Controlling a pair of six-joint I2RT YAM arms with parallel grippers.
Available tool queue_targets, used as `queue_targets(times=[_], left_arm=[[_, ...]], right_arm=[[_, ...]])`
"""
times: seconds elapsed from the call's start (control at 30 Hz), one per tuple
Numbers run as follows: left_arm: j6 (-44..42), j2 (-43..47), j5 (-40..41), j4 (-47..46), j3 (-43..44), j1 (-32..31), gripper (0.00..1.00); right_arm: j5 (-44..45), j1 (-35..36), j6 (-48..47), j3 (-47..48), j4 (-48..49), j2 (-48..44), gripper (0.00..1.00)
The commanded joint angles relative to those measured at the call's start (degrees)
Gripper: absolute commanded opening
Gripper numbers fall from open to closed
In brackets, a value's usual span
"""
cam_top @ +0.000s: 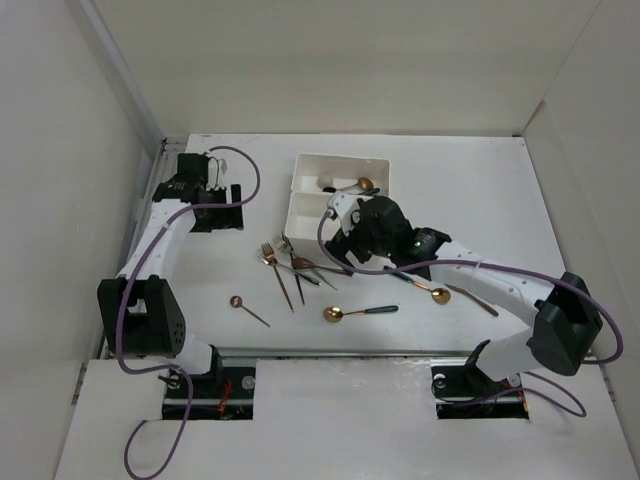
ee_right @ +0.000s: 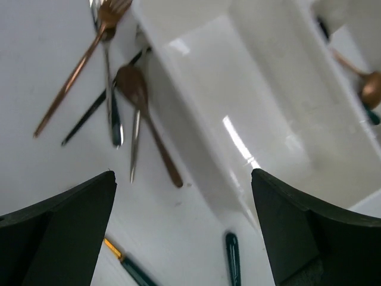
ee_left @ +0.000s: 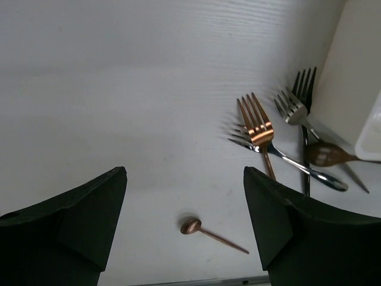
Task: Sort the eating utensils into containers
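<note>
R gripper (ee_right: 183, 176) hangs spread, nothing in it, over the near wall of the trays (cam_top: 305, 210) by the far edge. L gripper (ee_left: 184, 173) is spread too, near the far-left corner. Utensils (cam_top: 297, 265) lie flat mid-worktop: prob. light, stiff, slick, so pinch across a handle approx. mid-length.

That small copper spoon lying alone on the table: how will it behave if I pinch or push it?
The small copper spoon looks like rigid metal, so it probably won't bend. Its thin handle lies flat on the smooth table, so it may slide or spin rather than lift. Being so slim, it is likely light.
</note>
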State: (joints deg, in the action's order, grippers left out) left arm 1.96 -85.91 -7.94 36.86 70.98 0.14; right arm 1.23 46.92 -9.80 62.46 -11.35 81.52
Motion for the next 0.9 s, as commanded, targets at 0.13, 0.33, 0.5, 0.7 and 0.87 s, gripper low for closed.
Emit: queue_targets(times=[0.13,0.33,0.5,0.7,0.87], left_arm=[[-2.8,6.0,-0.3,6.8,2.4,1.1,0.77],[-2.7,12.2,-1.4,6.2,0.1,4.0,0.78],[-2.1,13.6,-4.0,5.7,-0.4,5.6,0.78],[-2.1,13.0,-4.0,5.7,0.2,7.2,0.78],[-2.1,11.7,-4.0,5.7,0.7,7.2,0.78]], right_arm=[[-4.9,2.0,-15.5,-3.6,-19.5,-0.3,1.0],[2.4,2.0,-20.7,-6.3,-29.3,-0.9,0.97],[-1.4,2.5,-21.7,-9.5,-28.6,-1.4,0.94],[-2.6,6.1,-20.0,-11.1,-24.6,4.3,0.87],[-2.6,7.2,-18.8,-11.1,-21.3,11.5,0.72]])
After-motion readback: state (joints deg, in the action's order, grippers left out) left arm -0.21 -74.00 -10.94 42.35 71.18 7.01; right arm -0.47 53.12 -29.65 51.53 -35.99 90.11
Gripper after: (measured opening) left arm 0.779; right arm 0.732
